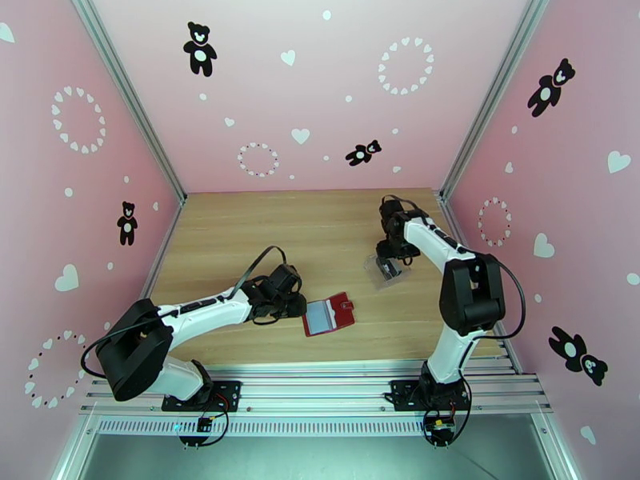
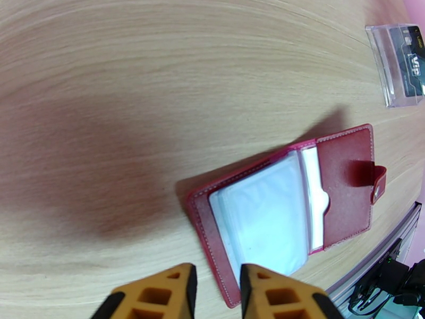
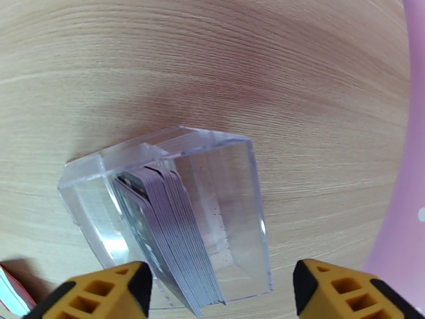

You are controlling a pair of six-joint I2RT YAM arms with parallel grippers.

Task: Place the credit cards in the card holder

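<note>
Open card holder lies by the front edge of the desk, long axis eight-to-two o'clock, snap tab toward two. The left fingers sit narrowly apart at its corner (pinching? cannot tell). At two o'clock the right fingers spread wide, straddling a clear case of credit cards.

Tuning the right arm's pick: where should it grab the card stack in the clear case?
Probably across the stack's flat faces, at the upturned edges, coming from above. The card stack stands on edge against one wall of the clear case, and the right tool hangs open over it.
</note>
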